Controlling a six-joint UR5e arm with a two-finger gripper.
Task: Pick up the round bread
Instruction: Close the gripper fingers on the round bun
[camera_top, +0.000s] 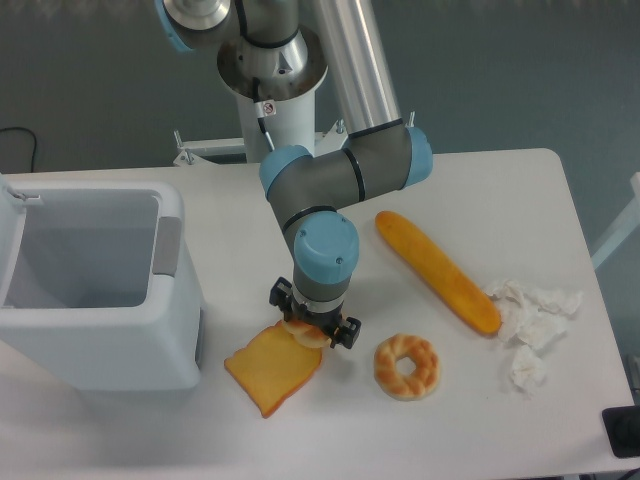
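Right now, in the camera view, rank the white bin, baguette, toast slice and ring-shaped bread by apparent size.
1. White bin
2. Baguette
3. Toast slice
4. Ring-shaped bread
The toast is partly hidden under the gripper, so its lead over the ring is uncertain.

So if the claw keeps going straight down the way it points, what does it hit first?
Likely the round bread, already right under the claw, at the toast slice edge; depth is unclear.

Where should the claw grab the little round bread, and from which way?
From straight above, I think. The round bread is a small dome lying at the toast slice's top edge, so pinching its two rounded sides looks best. The claw is right over it, hiding most of it, so I cannot tell whether it has closed.
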